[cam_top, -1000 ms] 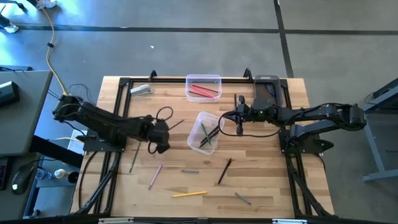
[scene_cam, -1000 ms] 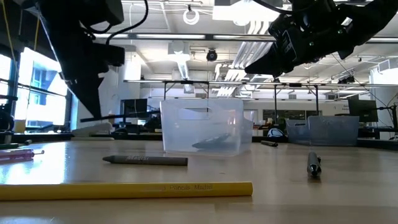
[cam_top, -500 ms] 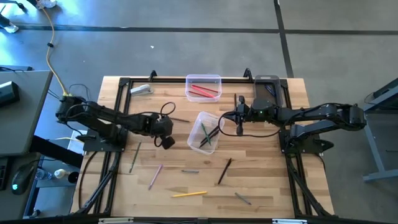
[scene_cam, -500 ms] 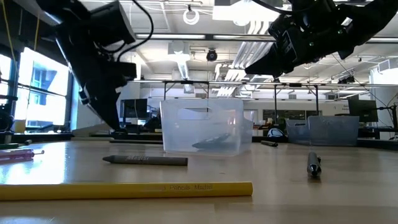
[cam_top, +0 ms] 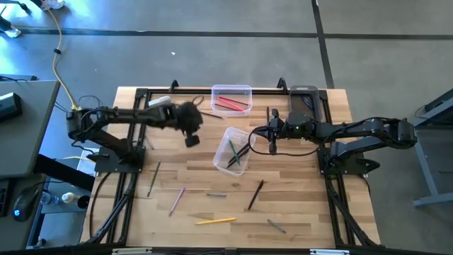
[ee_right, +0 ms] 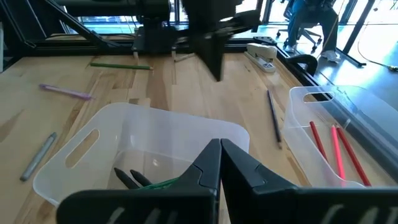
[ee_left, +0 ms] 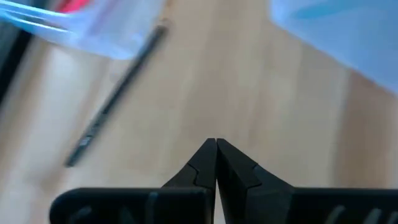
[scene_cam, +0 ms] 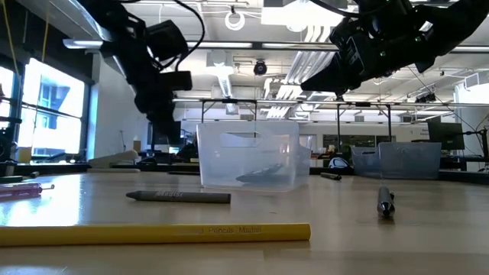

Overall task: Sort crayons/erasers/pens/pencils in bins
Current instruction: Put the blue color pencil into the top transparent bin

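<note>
My left gripper [cam_top: 191, 141] is pinched shut on nothing, left of center frame. The right gripper [cam_top: 253, 136], shut too, sits over the clear bin [cam_top: 233, 149] mid-table; the pens bin [cam_top: 231, 99] sits top center.

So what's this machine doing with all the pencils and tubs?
It is sorting stationery into bins. The left gripper, shut and empty, hangs over the table near a dark pencil. The right gripper, also shut, hangs at the middle clear bin, which holds a few dark pieces. Another bin holds red pencils. Several pencils, including a yellow pencil, lie loose.
</note>
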